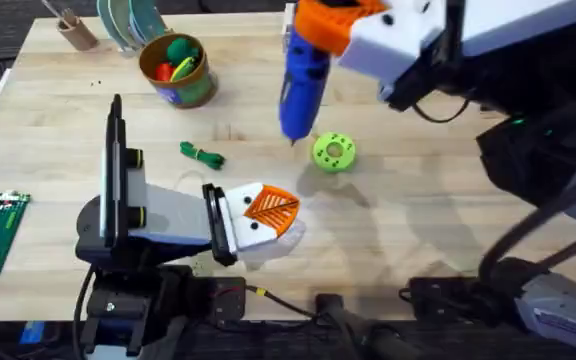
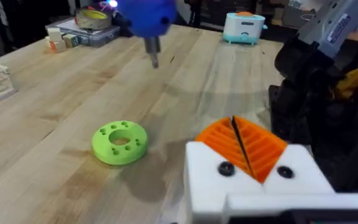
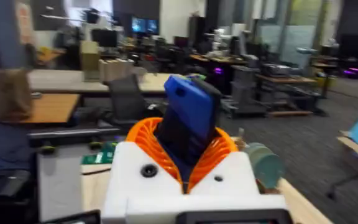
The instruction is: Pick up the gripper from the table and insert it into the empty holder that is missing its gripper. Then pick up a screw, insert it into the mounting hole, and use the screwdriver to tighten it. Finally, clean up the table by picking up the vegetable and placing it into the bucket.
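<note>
Your right gripper (image 1: 320,25), top centre of the overhead view, is clamped on the screwdriver (image 1: 302,85), bit hanging just above the table (image 1: 418,230) near the green disc (image 1: 333,152). A swing could nick that disc. Your left gripper (image 1: 268,210), lower centre, has its fingers pressed together on nothing. The vegetable (image 1: 202,154) lies left of centre. No writing is readable.

No text, label, brand, number or sign is reading clearly anywhere. The grey block (image 1: 564,312) at the lower right of the overhead view is showing a white label with dark print, too small to make out. The lit screens (image 3: 145,25) far back in the room are showing nothing legible.
</note>
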Robot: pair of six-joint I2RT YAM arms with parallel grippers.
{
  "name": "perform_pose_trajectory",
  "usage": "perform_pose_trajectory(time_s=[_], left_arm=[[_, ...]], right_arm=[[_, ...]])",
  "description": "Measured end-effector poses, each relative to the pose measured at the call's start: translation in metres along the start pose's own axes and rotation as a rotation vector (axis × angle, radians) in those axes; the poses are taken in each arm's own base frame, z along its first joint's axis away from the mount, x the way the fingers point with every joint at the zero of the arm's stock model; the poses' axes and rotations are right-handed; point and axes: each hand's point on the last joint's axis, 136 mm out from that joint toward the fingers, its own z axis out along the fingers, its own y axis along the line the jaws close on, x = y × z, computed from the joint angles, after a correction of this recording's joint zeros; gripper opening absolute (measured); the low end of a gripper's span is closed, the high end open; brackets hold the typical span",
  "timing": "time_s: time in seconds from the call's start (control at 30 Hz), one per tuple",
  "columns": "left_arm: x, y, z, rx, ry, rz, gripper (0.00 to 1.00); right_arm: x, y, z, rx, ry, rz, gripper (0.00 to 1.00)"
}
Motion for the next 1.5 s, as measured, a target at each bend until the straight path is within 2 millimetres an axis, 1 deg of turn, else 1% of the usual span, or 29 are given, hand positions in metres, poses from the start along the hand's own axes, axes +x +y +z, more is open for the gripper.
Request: perform_pose_trajectory(time_s=[0.1,0.37,0.5,0.6,0.7,0.93,1.1,1.5], left_arm=[[0.000,0.000,0.000,0.000,0.000,0.000,0.004],[0.000,0.000,0.000,0.000,0.000,0.000,0.004],[0.000,0.000,0.000,0.000,0.000,0.000,0.004],[0.000,0.000,0.000,0.000,0.000,0.000,0.004],[0.000,0.000,0.000,0.000,0.000,0.000,0.004],[0.000,0.000,0.000,0.000,0.000,0.000,0.004],[0.000,0.000,0.000,0.000,0.000,0.000,0.004],[0.000,0.000,0.000,0.000,0.000,0.000,0.004]], right_arm=[[0.001,0.015,0.008,-0.044,-0.006,0.026,0.030],[0.004,0.044,0.023,-0.121,-0.022,0.065,0.030],[0.009,0.055,0.031,-0.150,-0.026,0.081,0.030],[0.009,0.062,0.035,-0.171,-0.047,0.076,0.030],[0.009,0.066,0.038,-0.187,-0.063,0.071,0.030],[0.022,0.073,0.044,-0.205,-0.039,0.100,0.030],[0.022,0.077,0.045,-0.216,-0.042,0.103,0.030],[0.022,0.077,0.045,-0.216,-0.043,0.071,0.030]])
